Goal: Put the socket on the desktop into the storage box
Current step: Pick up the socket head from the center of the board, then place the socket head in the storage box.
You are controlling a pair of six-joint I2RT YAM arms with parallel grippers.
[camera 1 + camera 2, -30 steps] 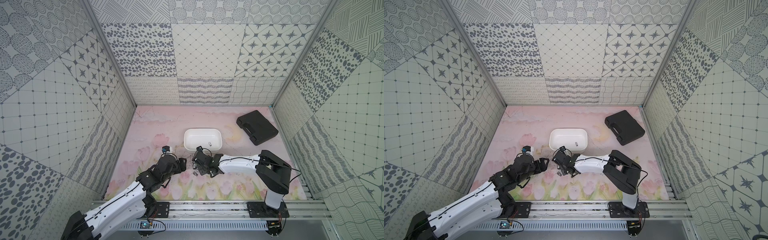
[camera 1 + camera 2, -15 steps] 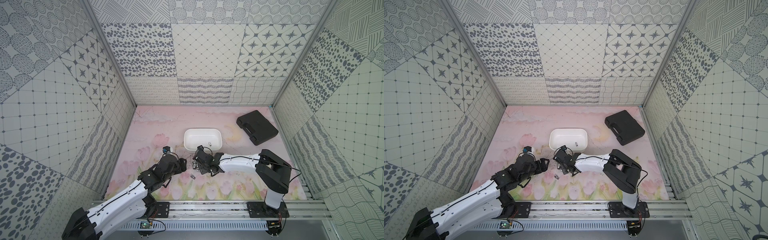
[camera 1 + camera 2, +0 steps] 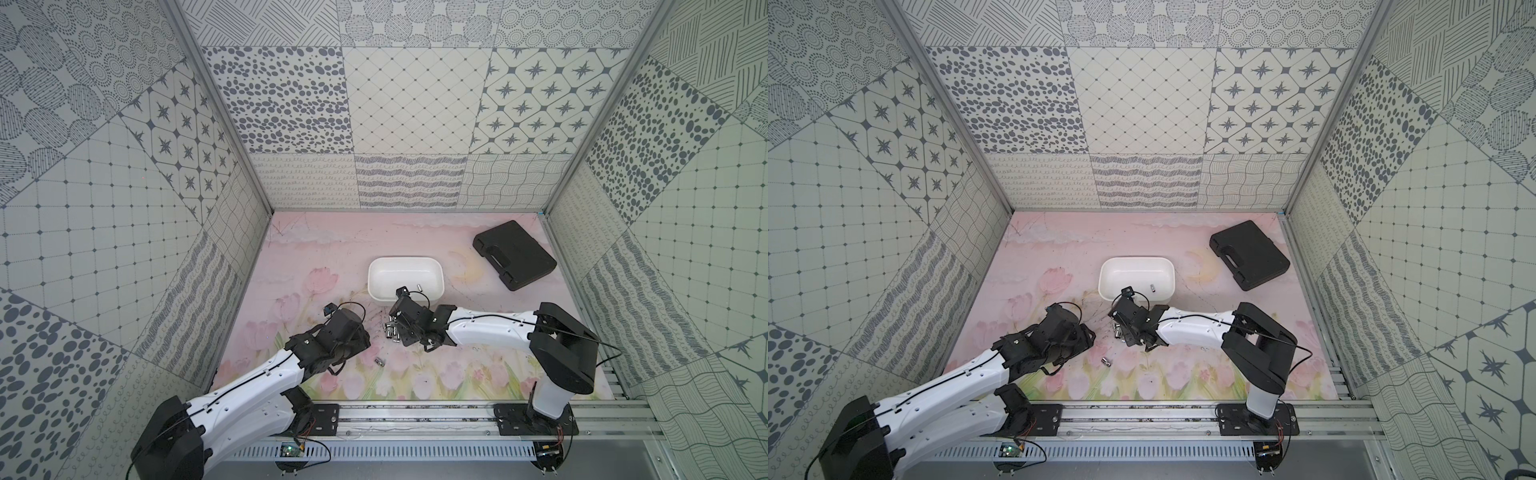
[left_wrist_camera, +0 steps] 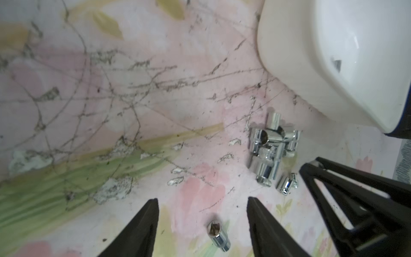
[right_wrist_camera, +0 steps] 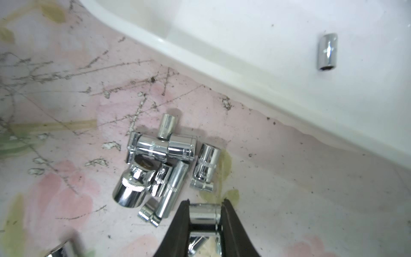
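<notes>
Right wrist: storage box holds socket; right gripper holds another; left gripper wide

My grippers among the sockets.
Socket pile at my right gripper tips; loose socket near my left gripper.

Mirror-chrome metal sockets; glossy smooth white plastic storage box; scuffed matt desktop.

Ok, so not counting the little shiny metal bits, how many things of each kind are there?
White rounded plastic tub: 1
Flat black hard-shell case: 1
White-and-black robot arms: 2 (left, right)
Total: 4
</notes>
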